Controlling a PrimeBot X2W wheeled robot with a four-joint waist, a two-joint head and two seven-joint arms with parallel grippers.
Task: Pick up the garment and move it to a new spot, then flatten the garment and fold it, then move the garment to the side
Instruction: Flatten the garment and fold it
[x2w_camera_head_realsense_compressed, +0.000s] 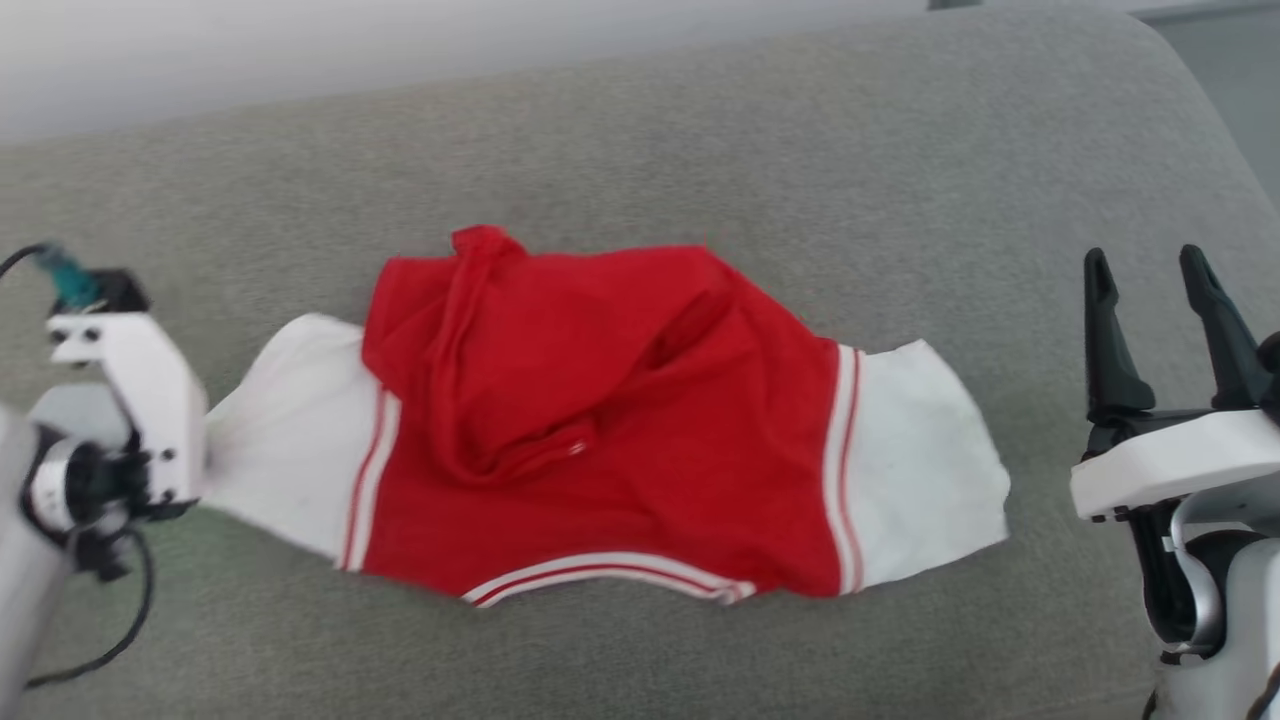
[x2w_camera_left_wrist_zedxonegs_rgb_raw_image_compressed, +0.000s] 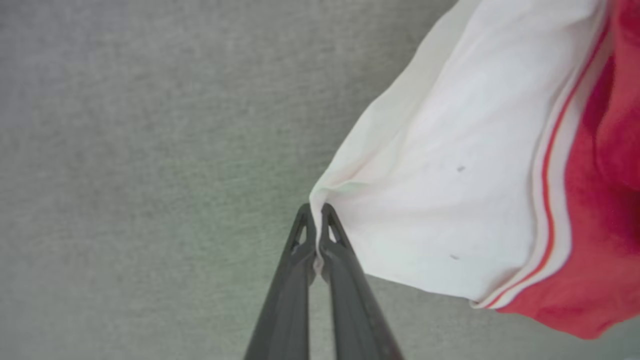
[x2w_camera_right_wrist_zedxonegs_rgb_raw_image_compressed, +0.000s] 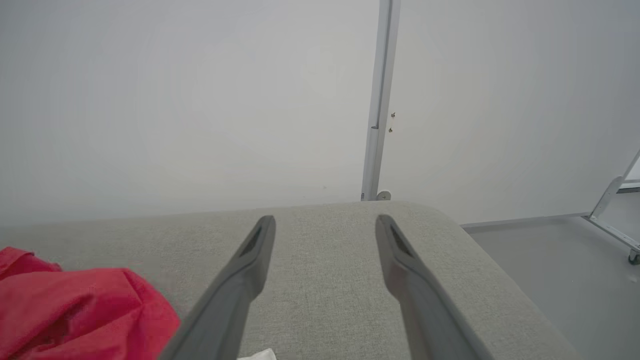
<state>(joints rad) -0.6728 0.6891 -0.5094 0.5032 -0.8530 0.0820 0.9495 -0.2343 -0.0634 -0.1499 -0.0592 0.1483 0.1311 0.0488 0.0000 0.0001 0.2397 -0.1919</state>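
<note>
- The left gripper (x2w_camera_left_wrist_zedxonegs_rgb_raw_image_compressed: 315, 212) is pinching the tip of a white sleeve (x2w_camera_left_wrist_zedxonegs_rgb_raw_image_compressed: 450, 175), its dark fingers pressed together on the cloth.
- The right gripper (x2w_camera_head_realsense_compressed: 1150, 270) is standing beside the other sleeve, fingers spread wide, gripping nothing.
- The red thin-fabric T-shirt (x2w_camera_head_realsense_compressed: 600, 420), with striped bands, is lying rumpled across a grey woven cushion (x2w_camera_head_realsense_compressed: 700, 120).

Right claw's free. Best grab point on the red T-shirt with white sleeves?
Likely the outer hem of the flat white sleeve of the red thin-fabric T-shirt, from the robot's right: it lies nearest the open right claw, mirroring the shut left claw.
</note>
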